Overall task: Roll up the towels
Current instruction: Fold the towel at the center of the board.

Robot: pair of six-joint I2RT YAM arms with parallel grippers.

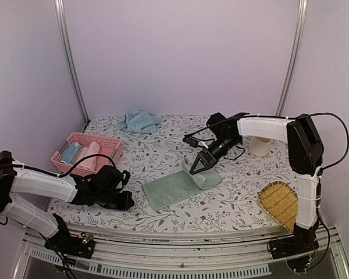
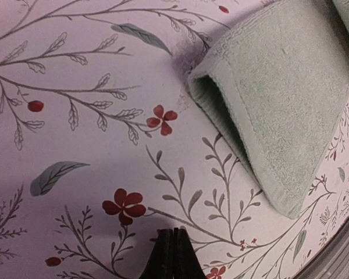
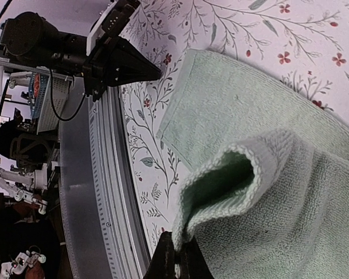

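Your right pincer [image 1: 198,167] is closed on the far right end of the sage green towel [image 1: 173,188]. In the right wrist view its fingertips [image 3: 175,260] meet on a doubled edge of the terry cloth [image 3: 267,116], and that end is curled up into a loose hump with an open pocket in it. The towel's other end lies flat, running toward the near left, and its near edge sits close to the metal rail [image 1: 180,239] at the near side of the table.

Your left pincer [image 1: 128,201] is shut on nothing and rests low over the flowered tablecloth [image 1: 163,145], to the left of the towel. In the left wrist view its tips [image 2: 173,256] press together. A strip of bare cloth separates them from the towel's doubled left corner [image 2: 279,104], whose fold gapes open toward you.

The light blue towel [image 1: 139,121] lies crumpled at the far edge, well apart from both arms. For room to move, you have uncovered cloth between the two towels. You also have a band of it on the right, between the green towel and the bamboo tray [image 1: 279,203]. The pink basket [image 1: 86,153] stands just beyond the left arm. The cream mug [image 1: 259,146] stands behind the right arm's forearm.
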